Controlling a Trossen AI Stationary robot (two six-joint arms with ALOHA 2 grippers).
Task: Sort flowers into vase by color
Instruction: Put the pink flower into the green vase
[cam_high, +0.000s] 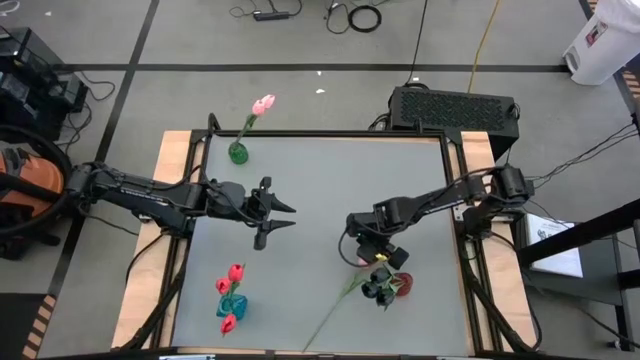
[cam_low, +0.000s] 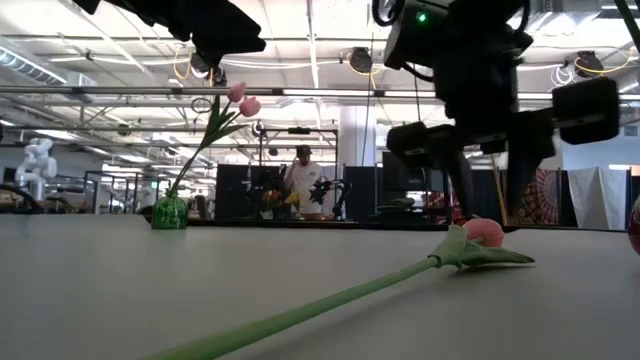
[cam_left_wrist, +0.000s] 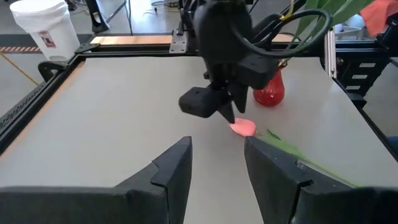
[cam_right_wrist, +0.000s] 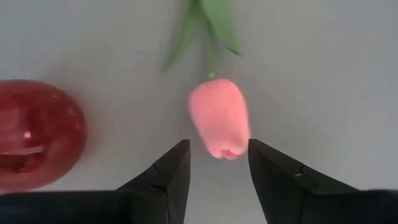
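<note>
One camera looks straight down, one sits low on the table (cam_high: 320, 190), two ride the wrists; all see the pink tulip (cam_right_wrist: 219, 118).

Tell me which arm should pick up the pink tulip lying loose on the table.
Right. Its tool hangs open directly over the tulip's pink head, beside the red vase. The left tool waits open near the table's middle, well away from the flower.

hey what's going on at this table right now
A two-armed robot is sorting fake tulips into small vases by color. The right gripper, open, hovers over a pink tulip lying on the table beside the red vase. The left gripper waits open mid-table. The green vase already holds pink tulips.
</note>
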